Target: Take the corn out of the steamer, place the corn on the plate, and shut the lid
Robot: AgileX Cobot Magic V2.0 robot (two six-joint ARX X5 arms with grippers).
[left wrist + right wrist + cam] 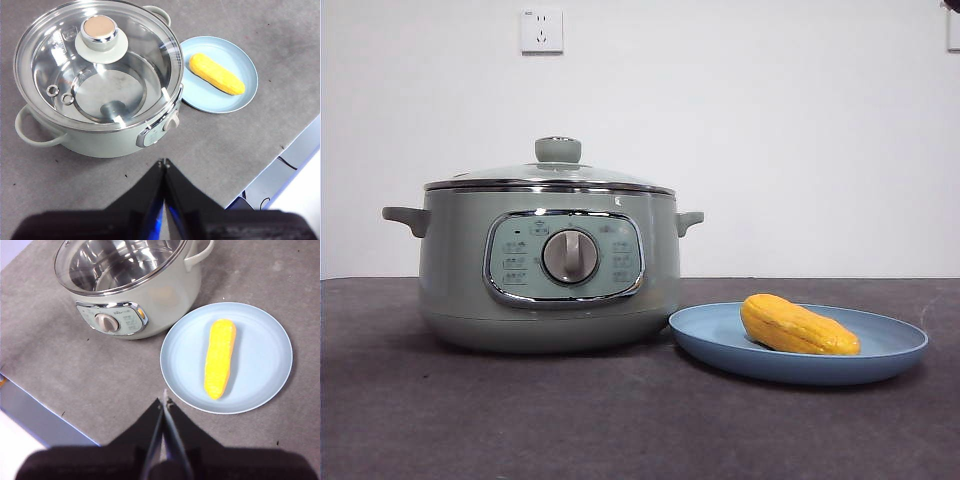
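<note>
With the corn (220, 359) lying on the plate (265, 335), the lid (97, 70) seated on the steamer (455, 280) and both end effectors (164, 162) (164, 401) clenched empty above the worktop (520, 420), little risk is judged, except a careless retreat knocking the plate.

The steamer (550, 265) with its glass lid (550, 175) seated, knob (558, 150) uppermost, is the tallest obstacle on the grey table (470, 420). Just beside it, apart, the blue plate (880, 360) holds the corn (798, 327), both low. Bare table lies open in front of both, and the space above is unobstructed.
</note>
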